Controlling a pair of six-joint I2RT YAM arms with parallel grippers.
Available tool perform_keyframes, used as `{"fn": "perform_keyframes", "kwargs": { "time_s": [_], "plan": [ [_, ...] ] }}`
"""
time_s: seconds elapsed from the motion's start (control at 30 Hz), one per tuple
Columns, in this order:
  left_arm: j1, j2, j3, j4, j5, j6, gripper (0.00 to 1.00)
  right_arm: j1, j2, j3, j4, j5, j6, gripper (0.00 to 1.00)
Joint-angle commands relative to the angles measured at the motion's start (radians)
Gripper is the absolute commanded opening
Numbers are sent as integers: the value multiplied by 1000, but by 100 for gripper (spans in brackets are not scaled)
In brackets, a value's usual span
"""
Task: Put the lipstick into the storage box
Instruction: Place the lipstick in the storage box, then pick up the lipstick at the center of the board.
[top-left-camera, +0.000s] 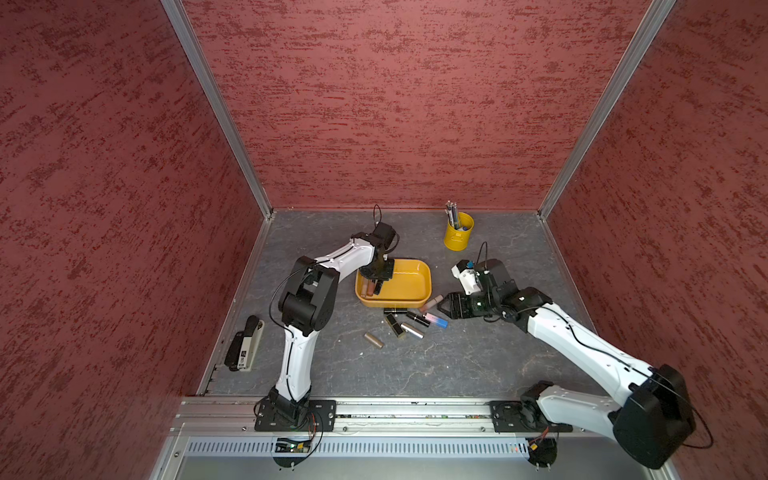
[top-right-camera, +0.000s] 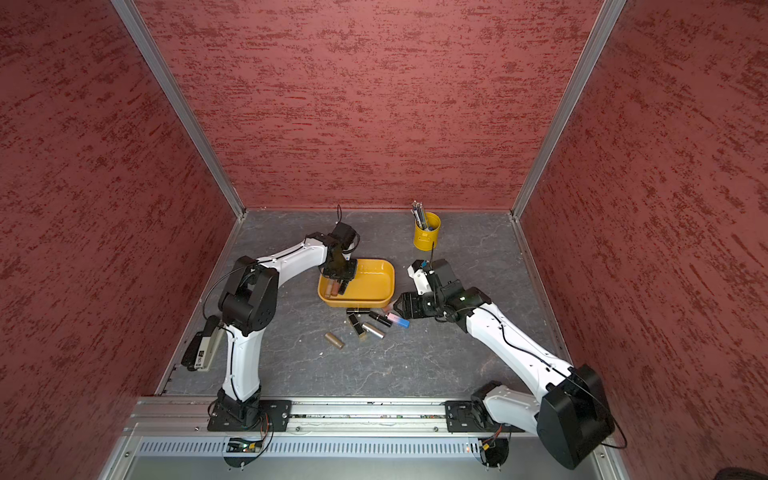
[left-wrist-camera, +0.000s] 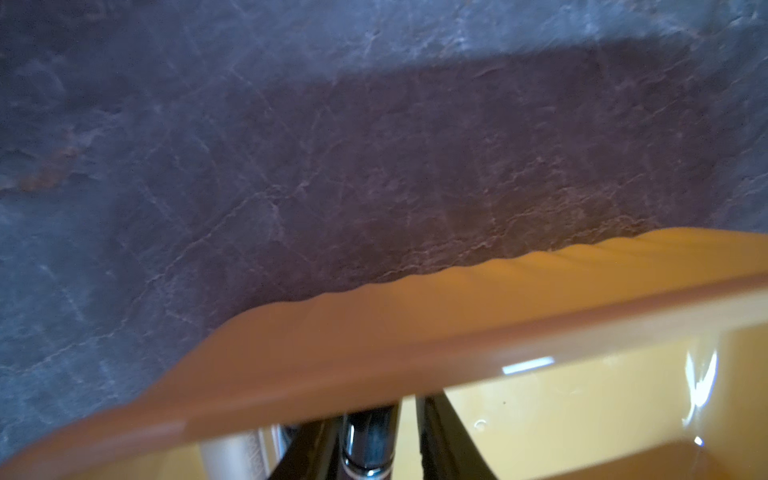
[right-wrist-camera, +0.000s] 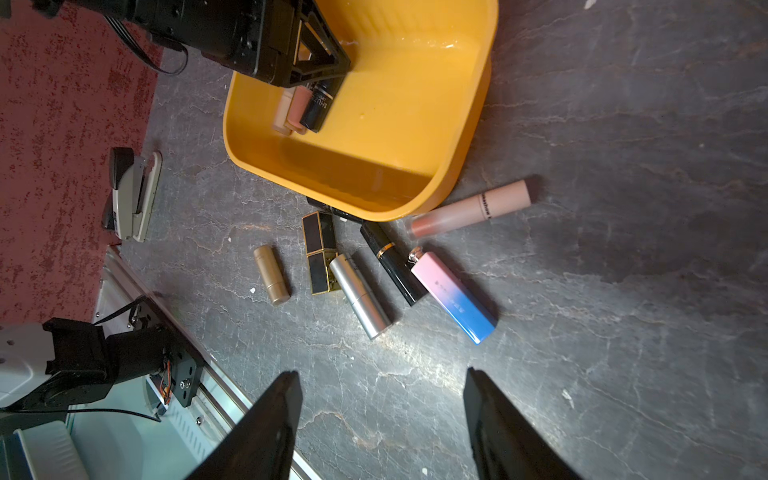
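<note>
White capital letters run along the side of a black lipstick (right-wrist-camera: 316, 106) lying inside the storage box (right-wrist-camera: 415, 124). The part that shows reads "SHUZ"; the rest cannot be made out. Just outside the box, a pale pink tube (right-wrist-camera: 469, 210) carries a short line of dark print near its cap that seems to end in "show", though it is too small to be sure. A pink-to-blue lipstick (right-wrist-camera: 453, 297) bears faint pale characters that cannot be read. In a top view, a stapler (top-left-camera: 243, 345) has a small label with white marks, also illegible
</note>
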Motion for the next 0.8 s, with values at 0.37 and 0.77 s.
{"fn": "perform_keyframes", "kwargs": {
  "time_s": [0.37, 0.77],
  "plan": [
    [-8, -325, -130, 130, 133, -67, 41, 3, 2, -8, 13, 25, 11, 67],
    [-2, -654, -501, 538, 497, -228, 52, 6, 148, 20, -42, 98, -49, 66]
  ]
}}
